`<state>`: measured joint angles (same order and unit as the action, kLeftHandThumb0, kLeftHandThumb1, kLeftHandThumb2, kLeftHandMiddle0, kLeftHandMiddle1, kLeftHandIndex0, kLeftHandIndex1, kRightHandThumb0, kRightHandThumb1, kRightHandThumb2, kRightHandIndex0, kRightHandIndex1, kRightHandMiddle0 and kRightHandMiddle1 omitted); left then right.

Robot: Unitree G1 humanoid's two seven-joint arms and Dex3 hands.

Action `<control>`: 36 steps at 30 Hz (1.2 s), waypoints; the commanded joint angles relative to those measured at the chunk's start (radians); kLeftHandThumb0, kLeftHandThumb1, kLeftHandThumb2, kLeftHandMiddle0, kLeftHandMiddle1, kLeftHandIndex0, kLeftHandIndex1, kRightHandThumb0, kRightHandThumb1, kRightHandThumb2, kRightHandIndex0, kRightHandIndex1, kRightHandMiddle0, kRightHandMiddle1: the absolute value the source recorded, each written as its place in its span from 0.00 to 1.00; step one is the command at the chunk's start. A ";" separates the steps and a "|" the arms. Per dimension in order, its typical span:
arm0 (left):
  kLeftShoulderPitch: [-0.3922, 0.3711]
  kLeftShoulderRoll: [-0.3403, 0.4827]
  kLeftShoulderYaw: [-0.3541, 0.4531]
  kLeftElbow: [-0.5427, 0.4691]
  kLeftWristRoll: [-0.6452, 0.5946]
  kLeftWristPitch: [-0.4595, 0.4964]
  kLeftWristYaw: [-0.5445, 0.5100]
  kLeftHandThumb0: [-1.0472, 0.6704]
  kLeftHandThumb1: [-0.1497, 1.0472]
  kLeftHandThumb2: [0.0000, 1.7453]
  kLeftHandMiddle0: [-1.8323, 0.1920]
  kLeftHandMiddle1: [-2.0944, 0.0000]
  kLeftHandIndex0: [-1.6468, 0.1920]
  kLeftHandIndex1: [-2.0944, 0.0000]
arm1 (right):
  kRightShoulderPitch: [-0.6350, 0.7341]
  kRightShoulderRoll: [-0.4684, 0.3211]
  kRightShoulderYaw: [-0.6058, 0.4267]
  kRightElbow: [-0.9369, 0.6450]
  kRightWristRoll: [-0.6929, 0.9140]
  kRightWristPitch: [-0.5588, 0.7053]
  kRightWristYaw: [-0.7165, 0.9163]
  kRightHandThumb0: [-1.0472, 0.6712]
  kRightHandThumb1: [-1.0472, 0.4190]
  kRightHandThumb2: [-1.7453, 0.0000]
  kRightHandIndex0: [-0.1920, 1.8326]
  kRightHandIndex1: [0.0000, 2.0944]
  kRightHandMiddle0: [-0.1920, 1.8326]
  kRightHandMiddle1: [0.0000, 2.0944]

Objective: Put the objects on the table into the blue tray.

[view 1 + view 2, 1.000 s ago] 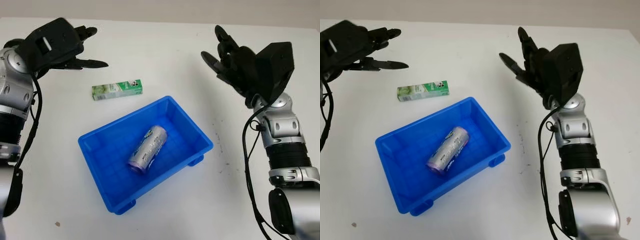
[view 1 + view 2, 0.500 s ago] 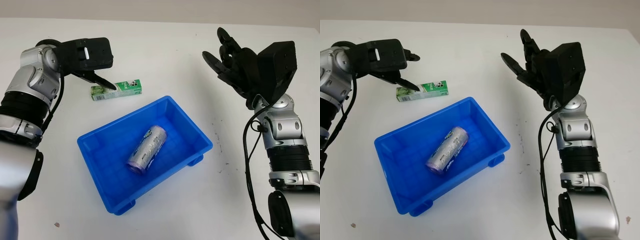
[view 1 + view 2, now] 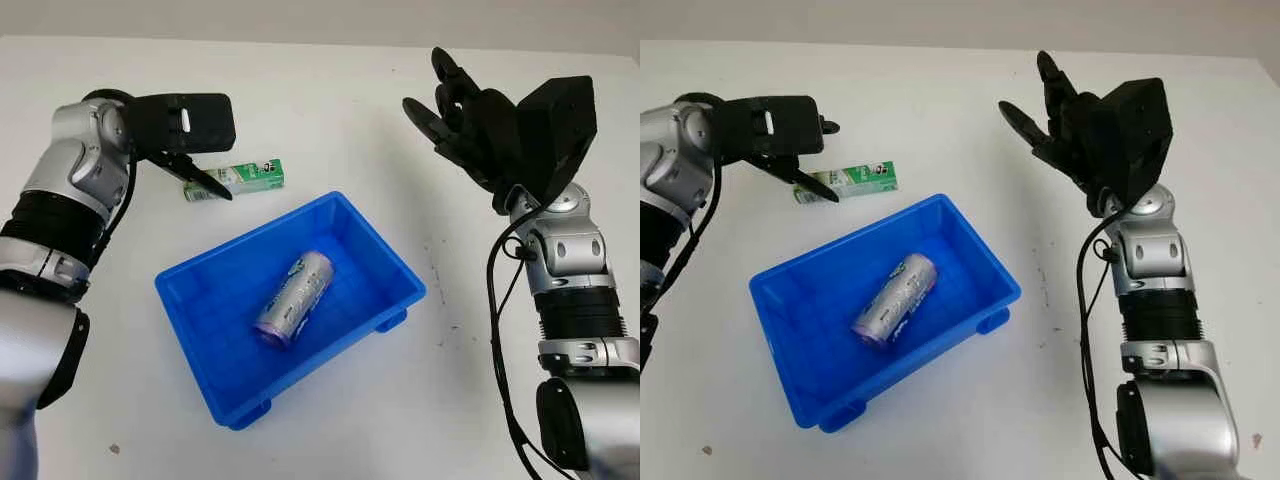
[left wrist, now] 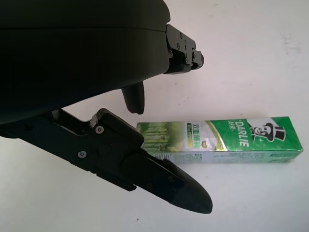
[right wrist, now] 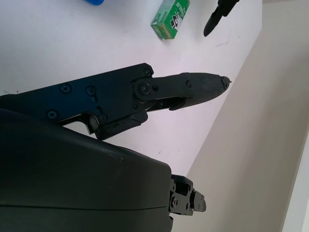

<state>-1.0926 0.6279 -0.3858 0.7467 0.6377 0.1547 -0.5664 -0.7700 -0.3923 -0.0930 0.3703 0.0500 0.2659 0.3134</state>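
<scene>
The counter point(image 3: 330, 110) is white and smooth, with a few small dark marks on it, and a pale wall point(image 5: 270, 121) runs behind its far edge. A blue tray point(image 3: 345, 225) sits in the middle of the counter, turned at a slant. A silver can point(image 3: 294, 298) lies on its side inside the tray, close to the middle. A green box point(image 3: 245, 178) with white writing lies flat on the counter just behind the tray's far left side. The left hand point(image 3: 190, 140) is low over the left end of the green box. It is open and holds nothing. One long finger point(image 4: 159, 179) stretches along the near side of the box and a short finger point(image 4: 133, 96) points down just past its far side, so the box end sits between them. You cannot tell if they touch the box. The left arm bends in from the left side of the counter, with the black hand turned toward the tray. The right hand point(image 3: 1065, 125) is up in the air over the far right part of the counter, well apart from the tray. It is open and holds nothing, and its fingers point up and away. The right arm stands up tall from the bottom right.
</scene>
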 commanded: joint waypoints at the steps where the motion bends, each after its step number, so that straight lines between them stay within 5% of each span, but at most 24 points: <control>1: 0.025 -0.007 -0.003 -0.018 0.006 -0.010 0.032 0.18 0.81 0.03 0.99 0.03 0.82 0.97 | -0.018 -0.015 0.001 0.001 -0.005 -0.020 0.003 0.21 0.00 0.85 0.00 0.00 0.01 0.02; 4: 0.054 -0.007 -0.019 -0.015 0.032 -0.068 0.116 0.19 0.83 0.03 1.00 0.19 0.79 0.96 | -0.019 -0.016 -0.003 0.008 0.001 -0.034 0.019 0.21 0.00 0.84 0.00 0.00 0.01 0.02; 7: 0.069 -0.018 -0.030 0.009 0.050 -0.113 0.183 0.22 0.83 0.03 0.99 0.04 0.77 0.95 | -0.021 -0.015 -0.011 0.012 0.017 -0.029 0.039 0.22 0.00 0.84 0.00 0.00 0.00 0.01; 11: 0.083 -0.036 -0.035 0.050 0.061 -0.170 0.264 0.24 0.83 0.03 0.85 0.00 0.76 0.95 | -0.022 -0.012 -0.013 0.008 0.023 -0.013 0.040 0.21 0.00 0.85 0.00 0.00 0.00 0.02; 14: 0.090 -0.051 -0.052 0.077 0.085 -0.190 0.319 0.24 0.83 0.03 0.92 0.00 0.76 0.95 | -0.019 -0.011 -0.016 0.006 0.030 -0.008 0.046 0.21 0.00 0.85 0.00 0.00 0.00 0.02; 19: 0.103 -0.072 -0.052 0.111 0.085 -0.249 0.409 0.30 0.85 0.03 0.67 0.00 0.76 0.96 | -0.015 -0.015 -0.014 0.006 0.039 -0.005 0.064 0.22 0.00 0.85 0.00 0.00 0.00 0.01; 21: 0.109 -0.069 -0.054 0.135 0.085 -0.333 0.484 0.40 0.86 0.03 0.80 0.15 0.66 0.92 | -0.010 -0.023 -0.009 0.006 0.034 -0.020 0.073 0.22 0.00 0.84 0.00 0.00 0.00 0.00; 23: 0.103 -0.071 -0.060 0.170 0.091 -0.383 0.531 0.46 0.88 0.03 0.78 0.25 0.61 0.89 | -0.007 -0.024 -0.009 0.001 0.034 -0.017 0.075 0.21 0.00 0.84 0.00 0.00 0.00 0.01; 24: 0.097 -0.073 -0.063 0.187 0.094 -0.397 0.541 0.48 0.90 0.03 0.75 0.29 0.58 0.86 | -0.005 -0.027 -0.009 0.000 0.034 -0.022 0.080 0.21 0.00 0.84 0.00 0.00 0.00 0.01; 26: 0.086 -0.080 -0.061 0.214 0.087 -0.411 0.534 0.51 0.93 0.03 0.72 0.34 0.64 0.58 | -0.003 -0.028 -0.013 -0.002 0.037 -0.020 0.082 0.22 0.00 0.84 0.00 0.00 0.00 0.00; 28: 0.075 -0.083 -0.061 0.226 0.082 -0.413 0.512 0.51 0.94 0.03 0.70 0.26 0.68 0.42 | -0.001 -0.029 -0.014 -0.004 0.038 -0.023 0.083 0.22 0.00 0.85 0.00 0.00 0.00 0.01; 36: 0.055 -0.069 -0.060 0.209 0.080 -0.405 0.422 0.49 0.93 0.03 0.72 0.10 0.73 0.31 | -0.005 -0.035 -0.012 0.002 0.040 -0.026 0.095 0.24 0.00 0.83 0.00 0.00 0.00 0.00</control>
<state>-1.0457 0.5625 -0.4328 0.9600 0.7193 -0.2523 -0.1272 -0.7793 -0.4126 -0.0981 0.3823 0.0871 0.2524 0.4055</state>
